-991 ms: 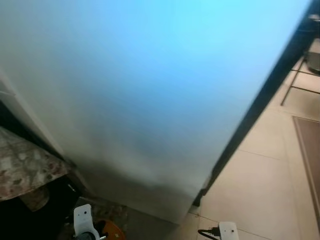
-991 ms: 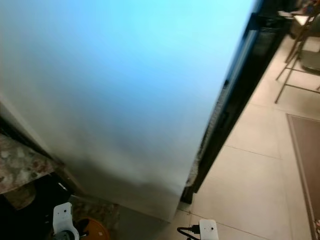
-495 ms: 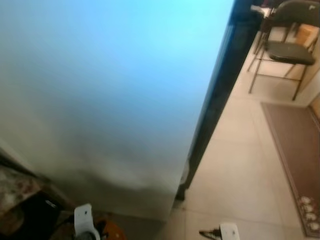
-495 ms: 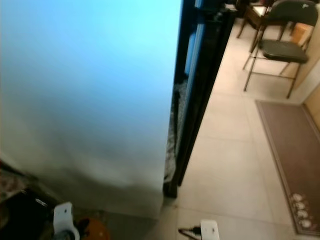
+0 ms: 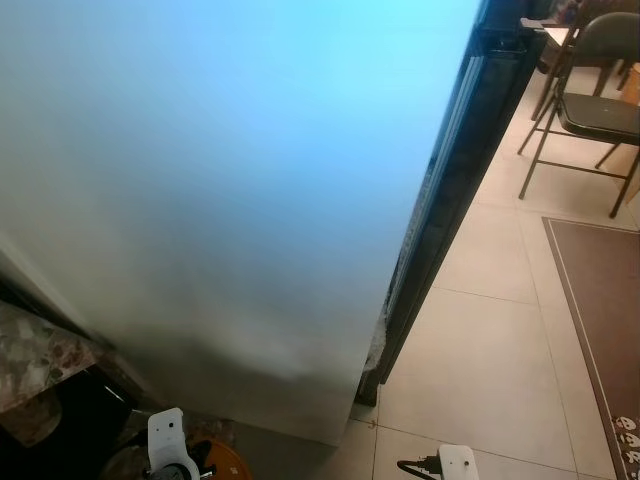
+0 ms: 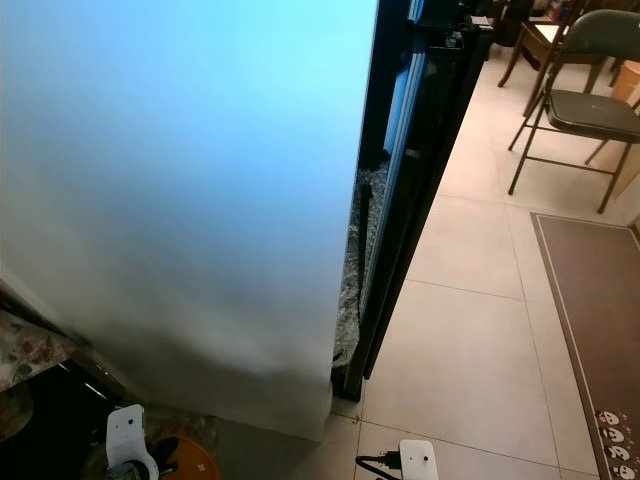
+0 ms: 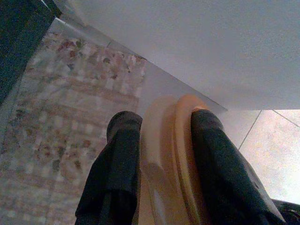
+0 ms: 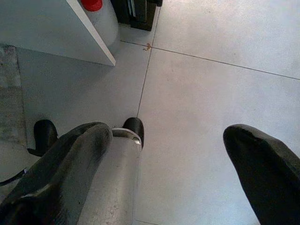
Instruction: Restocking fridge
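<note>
A big pale fridge door stands right before me, with the black fridge body behind its right edge. A narrow gap between them shows something crinkled and silvery. My left gripper is shut on a flat orange round thing, held low beside the door's bottom corner; the same orange thing peeks in at the bottom of the left eye view. Low over the tiled floor, my right gripper is open with nothing between its fingers.
A folding chair and a brown rug lie to the right on the pale tiles. A flower-patterned cloth surface sits at my lower left. A red-capped container stands by the door's bottom corner.
The camera has swung right, then slightly back, bringing the fridge's black edge, the chair and the rug into view. The grippers hold as before.
</note>
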Motion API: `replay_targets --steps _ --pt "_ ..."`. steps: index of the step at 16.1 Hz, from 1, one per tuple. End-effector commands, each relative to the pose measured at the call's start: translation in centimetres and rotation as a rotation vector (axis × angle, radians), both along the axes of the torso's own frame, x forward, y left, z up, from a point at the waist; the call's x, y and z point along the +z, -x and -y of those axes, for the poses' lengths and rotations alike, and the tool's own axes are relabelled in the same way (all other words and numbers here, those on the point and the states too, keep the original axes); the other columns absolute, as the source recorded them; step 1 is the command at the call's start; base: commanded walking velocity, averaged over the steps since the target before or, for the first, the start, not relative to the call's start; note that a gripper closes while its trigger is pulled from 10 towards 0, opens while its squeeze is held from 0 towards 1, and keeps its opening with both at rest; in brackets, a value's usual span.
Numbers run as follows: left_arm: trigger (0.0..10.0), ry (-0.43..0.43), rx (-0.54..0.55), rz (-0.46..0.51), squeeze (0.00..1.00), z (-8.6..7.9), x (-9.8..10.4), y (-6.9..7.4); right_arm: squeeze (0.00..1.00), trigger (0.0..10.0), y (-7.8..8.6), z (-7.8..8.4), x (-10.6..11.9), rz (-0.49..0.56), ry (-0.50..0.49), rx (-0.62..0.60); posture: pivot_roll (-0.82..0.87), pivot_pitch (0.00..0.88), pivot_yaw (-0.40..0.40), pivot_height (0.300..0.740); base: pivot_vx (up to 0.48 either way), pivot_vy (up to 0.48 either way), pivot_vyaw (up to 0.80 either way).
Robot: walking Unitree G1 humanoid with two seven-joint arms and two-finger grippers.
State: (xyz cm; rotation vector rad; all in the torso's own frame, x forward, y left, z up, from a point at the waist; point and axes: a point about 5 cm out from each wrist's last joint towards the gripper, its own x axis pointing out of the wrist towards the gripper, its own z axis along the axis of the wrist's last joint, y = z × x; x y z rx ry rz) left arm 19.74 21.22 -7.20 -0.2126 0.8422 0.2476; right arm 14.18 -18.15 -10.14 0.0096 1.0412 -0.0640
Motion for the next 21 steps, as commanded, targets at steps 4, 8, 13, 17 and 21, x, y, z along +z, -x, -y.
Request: replay_targets --steps 4,8,13,17,21 --pt "10.0 0.0 -0.003 -0.022 0.0 0.06 -0.36 0.64 0.0 10.0 0.34 0.17 -0.11 -0.01 0.0 -0.01 0.02 0.031 0.004 0.74 0.0 -0.25 0.0" --pt "10.0 0.0 0.003 -0.021 0.0 -0.03 -0.36 0.66 0.0 10.0 0.34 0.18 -0.11 -0.009 0.0 -0.012 0.02 0.031 0.004 0.74 0.0 -0.124 0.0" --pt "10.0 -0.005 -0.004 -0.025 0.0 0.03 -0.4 0.71 0.0 10.0 0.33 0.19 -0.1 -0.01 0.0 -0.011 0.02 0.036 0.001 0.74 0.0 0.0 0.0" --pt "10.0 -0.011 -0.009 -0.026 0.0 0.02 -0.39 0.72 0.0 10.0 0.3 0.18 -0.09 -0.009 -0.001 -0.013 0.02 0.038 0.002 0.74 0.0 -0.121 0.0" --pt "10.0 -0.014 -0.008 -0.028 0.0 -0.05 -0.43 0.83 0.0 10.0 0.31 0.19 -0.1 -0.009 -0.002 -0.013 0.02 0.038 0.002 0.74 0.0 0.0 0.0"
